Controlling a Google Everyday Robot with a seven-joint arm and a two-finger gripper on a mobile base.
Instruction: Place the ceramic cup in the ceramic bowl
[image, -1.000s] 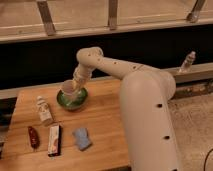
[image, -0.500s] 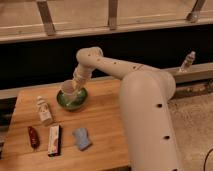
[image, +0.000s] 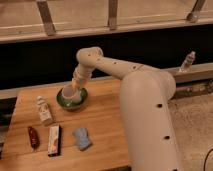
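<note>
The green ceramic bowl (image: 73, 99) sits on the wooden table (image: 105, 120) near its back left. The pale ceramic cup (image: 67, 95) is at the bowl, over its inside, tilted a little. My gripper (image: 75, 86) comes down from the white arm (image: 120, 70) right at the cup's upper right side. Whether the cup rests on the bowl's bottom I cannot tell.
On the table's left are a white bottle with a label (image: 44, 110), a red packet (image: 33, 137), a brown and white bar (image: 54, 140) and a blue-grey cloth (image: 82, 138). Another bottle (image: 188, 61) stands on the ledge at far right. My white body fills the right foreground.
</note>
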